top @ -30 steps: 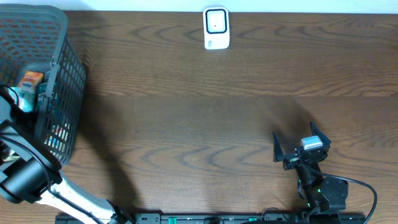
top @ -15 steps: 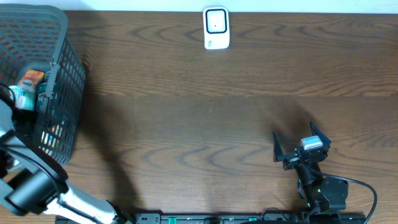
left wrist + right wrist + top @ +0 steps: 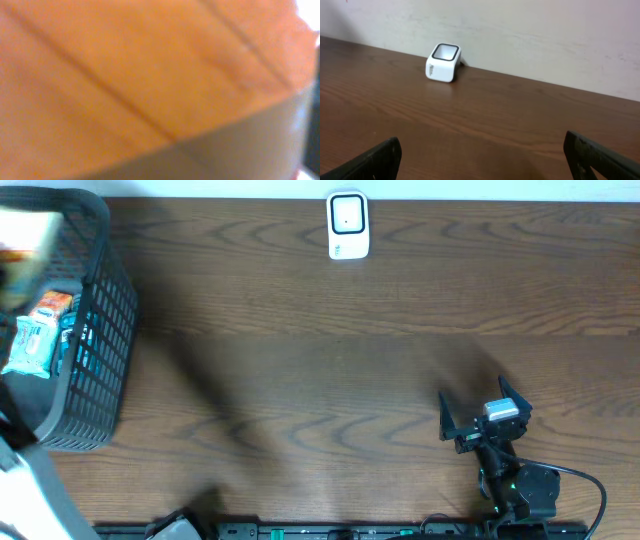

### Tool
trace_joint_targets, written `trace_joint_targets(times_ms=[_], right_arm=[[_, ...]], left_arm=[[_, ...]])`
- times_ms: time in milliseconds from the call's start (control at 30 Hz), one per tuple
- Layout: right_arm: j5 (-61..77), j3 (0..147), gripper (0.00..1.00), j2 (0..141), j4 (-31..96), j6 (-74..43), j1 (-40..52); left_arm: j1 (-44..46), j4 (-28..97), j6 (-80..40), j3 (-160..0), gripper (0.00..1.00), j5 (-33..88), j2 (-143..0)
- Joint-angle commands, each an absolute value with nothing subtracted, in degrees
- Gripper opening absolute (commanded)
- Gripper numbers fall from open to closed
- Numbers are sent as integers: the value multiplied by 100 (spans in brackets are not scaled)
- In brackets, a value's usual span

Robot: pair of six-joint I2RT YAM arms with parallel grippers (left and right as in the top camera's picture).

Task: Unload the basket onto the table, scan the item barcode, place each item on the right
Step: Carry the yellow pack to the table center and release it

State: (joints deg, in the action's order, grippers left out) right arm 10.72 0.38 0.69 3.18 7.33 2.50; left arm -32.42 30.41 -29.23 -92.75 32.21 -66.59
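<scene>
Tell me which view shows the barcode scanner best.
Right wrist: the scanner sits unobstructed by the wall, dark window and side face visible. Overhead shows the scanner small, top-down, at the far edge of the table. Left wrist shows only an orange blur.

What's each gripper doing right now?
Left gripper: closed, apparently on the orange packet.
Right gripper: open, empty.

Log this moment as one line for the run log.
step: pick item | left claw: shut on orange packet | right claw: open, empty | barcode scanner: nothing in front of it | basket: not empty
</scene>
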Motion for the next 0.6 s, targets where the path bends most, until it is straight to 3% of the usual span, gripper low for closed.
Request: trace_joint_targets(times_ms=[0,133,300,467,567], right_arm=[[1087,32,99,38,342,755,276],[1087,32,99,38,342,755,276],[1087,32,99,38,342,755,276],[1087,32,99,38,342,755,276],[1087,32,99,38,342,755,276]], left_arm=[[-1804,3677,-1479,-9102,7,5059,-6569],[180,5002,-532,-8674,8,4287,-6632],[2320,4156,-517,-7450,8,2265,-7175],[3282,2974,-521,-6772,8,668,-8252],[3487,2530,-692,-6753,8,508,-9070]])
